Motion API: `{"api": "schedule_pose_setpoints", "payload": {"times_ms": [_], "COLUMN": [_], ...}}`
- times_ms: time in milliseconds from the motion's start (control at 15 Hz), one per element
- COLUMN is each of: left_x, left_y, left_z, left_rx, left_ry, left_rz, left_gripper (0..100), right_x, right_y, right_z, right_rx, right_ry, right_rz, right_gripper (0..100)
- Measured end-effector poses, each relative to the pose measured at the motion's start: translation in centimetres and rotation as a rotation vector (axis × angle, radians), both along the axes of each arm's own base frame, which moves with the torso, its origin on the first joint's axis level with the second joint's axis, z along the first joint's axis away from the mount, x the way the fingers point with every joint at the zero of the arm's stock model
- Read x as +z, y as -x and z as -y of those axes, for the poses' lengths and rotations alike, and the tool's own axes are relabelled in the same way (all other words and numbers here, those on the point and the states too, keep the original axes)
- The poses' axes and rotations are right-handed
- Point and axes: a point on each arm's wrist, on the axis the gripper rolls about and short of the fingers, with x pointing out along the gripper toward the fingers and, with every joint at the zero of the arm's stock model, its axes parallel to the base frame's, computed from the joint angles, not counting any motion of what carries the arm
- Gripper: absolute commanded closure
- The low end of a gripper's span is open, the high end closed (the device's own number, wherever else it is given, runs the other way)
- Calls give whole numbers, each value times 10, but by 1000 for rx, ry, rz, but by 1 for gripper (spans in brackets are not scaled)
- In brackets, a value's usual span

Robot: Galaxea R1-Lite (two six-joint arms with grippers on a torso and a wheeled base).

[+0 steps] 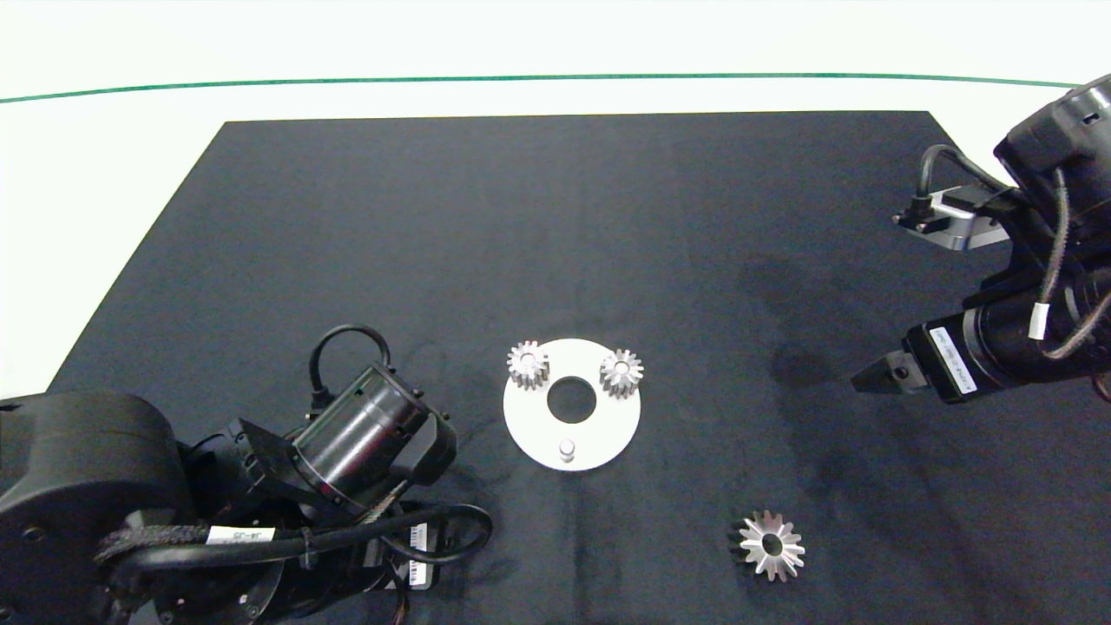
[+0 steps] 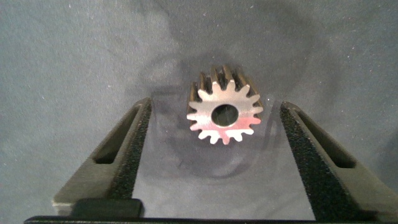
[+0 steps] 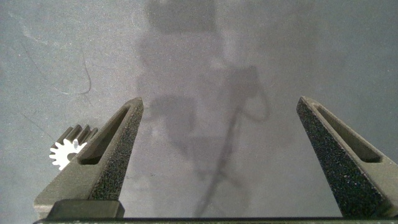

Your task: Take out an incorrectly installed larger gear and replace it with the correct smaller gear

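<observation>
The smaller gear (image 2: 225,114), silver with short blunt teeth, lies flat on the dark mat between the fingers of my left gripper (image 2: 215,107). That gripper is open and neither pad touches the gear. In the head view the left arm hides both. The larger gear (image 1: 768,544), star-like with long pointed teeth, lies loose on the mat at the front right. Its edge also shows beside one finger as the larger gear (image 3: 68,149). My right gripper (image 1: 871,378) hovers at the right, open and empty (image 3: 221,102), well away from the plate.
A white round plate (image 1: 521,425) with a centre hole sits mid-table. It carries two small gears (image 1: 528,363) (image 1: 621,371) and a bare peg (image 1: 567,449) on its near side. The black mat (image 1: 555,217) stretches behind it. The left arm's bulk (image 1: 260,512) fills the front left corner.
</observation>
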Motion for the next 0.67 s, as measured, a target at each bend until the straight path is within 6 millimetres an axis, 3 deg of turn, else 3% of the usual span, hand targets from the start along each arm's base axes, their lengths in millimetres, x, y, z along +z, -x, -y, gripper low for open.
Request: {"api": "schedule_pose_setpoints", "payload": {"times_ms": [667], "left_x": [-3], "left_y": [1], "left_z": [0], "left_rx": [-10], "left_ry": [-4], "left_rz": [5], "left_gripper": [43], "right_x": [0], "right_y": [0], "right_z": [0], "right_rx": [0], "right_ry": [-1], "right_rz": [0], "right_gripper": [0]}}
